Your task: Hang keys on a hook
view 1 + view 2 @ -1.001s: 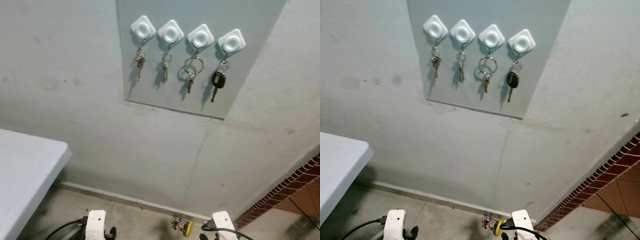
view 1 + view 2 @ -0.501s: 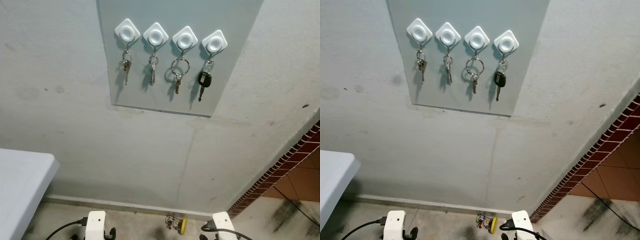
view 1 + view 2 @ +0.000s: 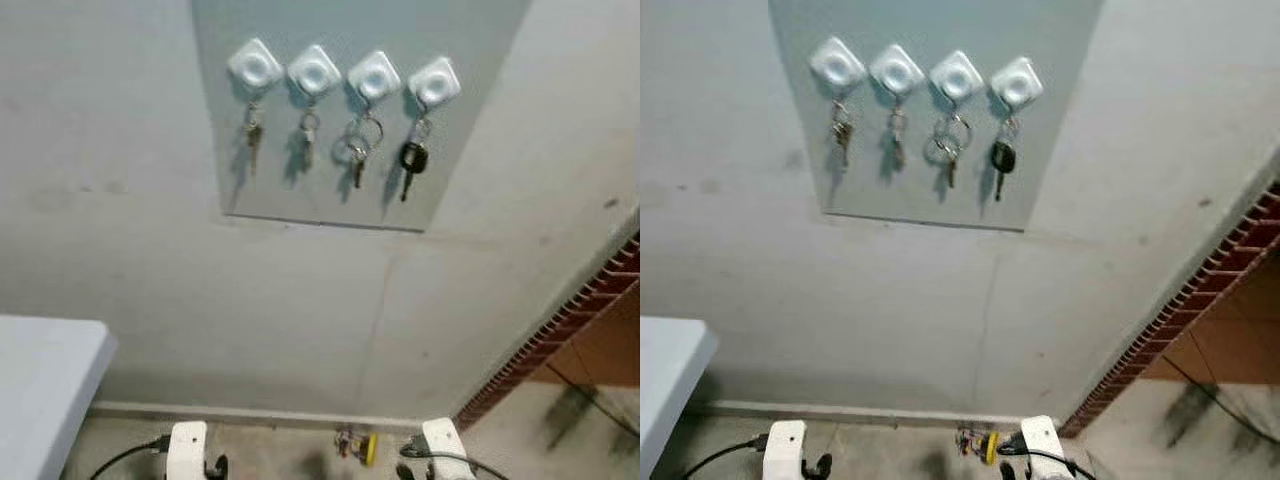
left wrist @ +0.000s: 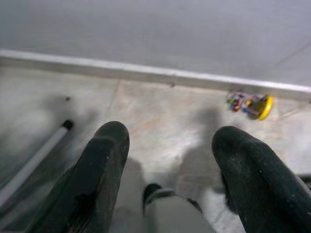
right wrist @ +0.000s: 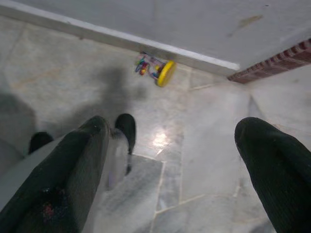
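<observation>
a small clear jar with a yellow lid lies on the floor [image 5: 204, 145] just in front of the skirting board [image 4: 146, 73], at the foot of the wall. the jar's long axis looks roughly parallel to the wall, yellow lid at the right end.

right gripper [image 5: 170, 160]: jaws released, wide apart, nothing between them, hanging low above the floor. the jar lies ahead of it, toward the wall and slightly to its left. left gripper [image 4: 165, 160]: jaws also released and empty; the jar lies ahead and well off to its right. judgement: right arm is nearer.

on the wall, a grey panel [image 3: 480, 130] carries four white hooks [image 3: 376, 77]; each appears to hold a key set already, the rightmost a black car key [image 3: 411, 158]. a white table [image 3: 40, 380] stands at left.
</observation>
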You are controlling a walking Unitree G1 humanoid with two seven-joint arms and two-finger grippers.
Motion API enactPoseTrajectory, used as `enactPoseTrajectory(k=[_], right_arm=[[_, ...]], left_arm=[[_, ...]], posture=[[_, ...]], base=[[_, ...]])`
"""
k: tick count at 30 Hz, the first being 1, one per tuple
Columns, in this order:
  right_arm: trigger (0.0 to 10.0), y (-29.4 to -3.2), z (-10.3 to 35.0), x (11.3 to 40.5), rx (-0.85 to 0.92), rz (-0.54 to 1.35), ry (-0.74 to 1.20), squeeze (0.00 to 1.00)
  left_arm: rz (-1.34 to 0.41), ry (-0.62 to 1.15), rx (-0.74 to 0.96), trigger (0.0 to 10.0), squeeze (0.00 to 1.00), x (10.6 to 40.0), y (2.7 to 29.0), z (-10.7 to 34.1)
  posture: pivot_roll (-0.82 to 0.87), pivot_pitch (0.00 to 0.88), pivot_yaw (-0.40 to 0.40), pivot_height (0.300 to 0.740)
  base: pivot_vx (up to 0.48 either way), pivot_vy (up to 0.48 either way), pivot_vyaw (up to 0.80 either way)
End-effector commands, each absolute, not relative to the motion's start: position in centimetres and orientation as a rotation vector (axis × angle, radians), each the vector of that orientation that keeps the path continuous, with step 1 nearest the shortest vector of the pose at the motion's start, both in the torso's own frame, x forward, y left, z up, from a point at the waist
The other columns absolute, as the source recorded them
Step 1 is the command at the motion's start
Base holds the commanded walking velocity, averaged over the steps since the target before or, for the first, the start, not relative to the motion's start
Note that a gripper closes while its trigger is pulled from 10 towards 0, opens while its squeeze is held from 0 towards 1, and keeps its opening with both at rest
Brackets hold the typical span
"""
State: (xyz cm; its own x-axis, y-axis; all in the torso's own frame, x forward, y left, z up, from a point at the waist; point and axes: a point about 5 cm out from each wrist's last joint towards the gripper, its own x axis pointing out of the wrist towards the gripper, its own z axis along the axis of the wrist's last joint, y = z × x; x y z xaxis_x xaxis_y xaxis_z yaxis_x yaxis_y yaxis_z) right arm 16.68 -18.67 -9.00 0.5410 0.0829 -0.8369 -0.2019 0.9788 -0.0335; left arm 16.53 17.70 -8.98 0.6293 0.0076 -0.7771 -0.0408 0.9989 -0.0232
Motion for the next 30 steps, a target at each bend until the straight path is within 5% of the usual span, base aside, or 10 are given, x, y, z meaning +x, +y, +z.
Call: enactPoseTrajectory(k=[1, 9, 23, 30], right_arm=[[10.0, -18.29, -8.92, 16.97, -0.117, 0.162, 0.978, 0.00], [10.0, -18.27, -8.91, 17.03, -0.124, 0.162, 0.979, 0.00], [10.0, -18.07, -8.79, 17.33, -0.117, 0.169, 0.967, 0.00], [10.0, -17.99, -8.80, 17.33, -0.115, 0.172, 0.968, 0.00]], left_arm=[[0.038, 0.918, -0.024, 10.0, 0.00, 15.78, 18.30, -9.27], [0.039, 0.926, -0.024, 10.0, 0.00, 15.66, 18.34, -9.33], [0.032, 0.926, -0.013, 10.0, 0.00, 15.72, 18.41, -9.30], [0.029, 0.926, -0.016, 10.0, 0.00, 15.67, 18.32, -9.32]], posture=[[-0.06, 0.000, -0.041, 0.724], [-0.05, 0.000, -0.046, 0.724], [-0.05, 0.000, -0.048, 0.724], [-0.05, 0.000, -0.048, 0.724]], base=[[0.000, 0.000, -0.67], [0.000, 0.000, -0.62], [0.000, 0.000, 0.00], [0.000, -0.376, 0.00]])
